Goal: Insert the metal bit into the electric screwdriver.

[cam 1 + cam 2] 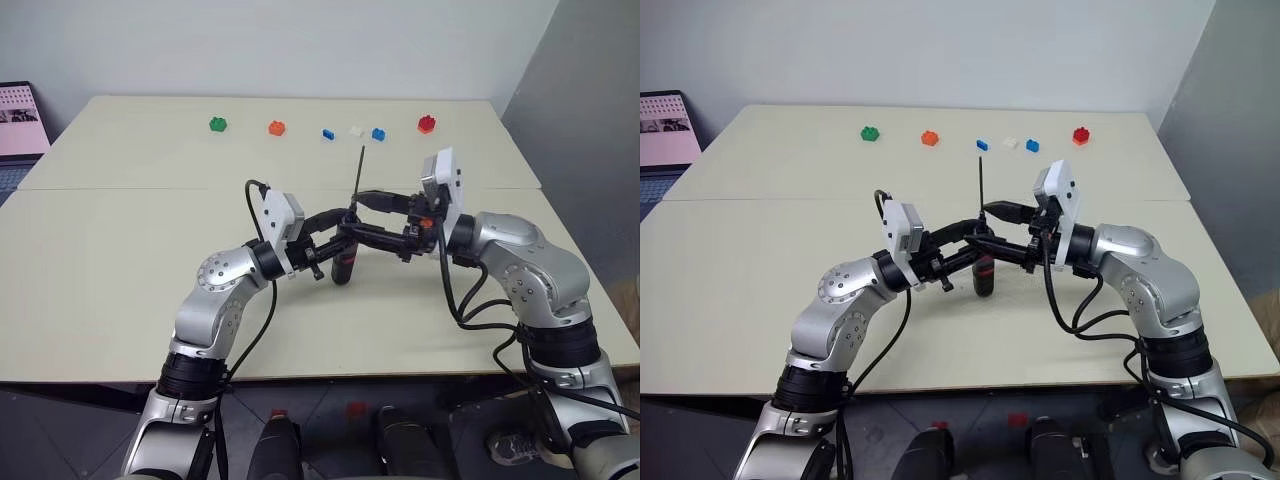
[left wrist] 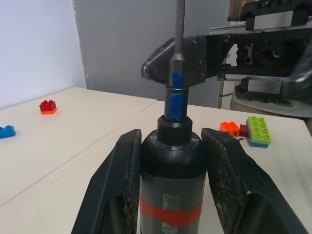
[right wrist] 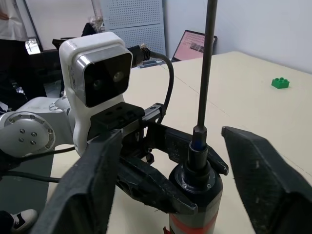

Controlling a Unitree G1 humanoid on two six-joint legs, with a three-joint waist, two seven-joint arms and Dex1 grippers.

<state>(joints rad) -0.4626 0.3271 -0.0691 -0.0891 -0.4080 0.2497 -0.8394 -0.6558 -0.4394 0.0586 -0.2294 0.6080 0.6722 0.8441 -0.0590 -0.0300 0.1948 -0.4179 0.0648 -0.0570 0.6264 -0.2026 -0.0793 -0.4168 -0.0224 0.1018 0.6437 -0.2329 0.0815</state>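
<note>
Though seated, metal bit [image 3: 208, 58] between right gripper [image 3: 178, 170] fingers

head pair looks down; wrist views close.

We see a pale beige table [image 1: 120, 260] filling mid-frame, a plain white wall [image 1: 300, 45] above, a laptop [image 1: 18, 135] far left.

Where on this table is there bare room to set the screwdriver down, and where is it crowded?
The table is bare along its near edge and out to both sides of the arms. The far edge is taken by a row of toy bricks. The middle is crowded: the left gripper holds the electric screwdriver, metal bit upright, with the right gripper beside it.
</note>
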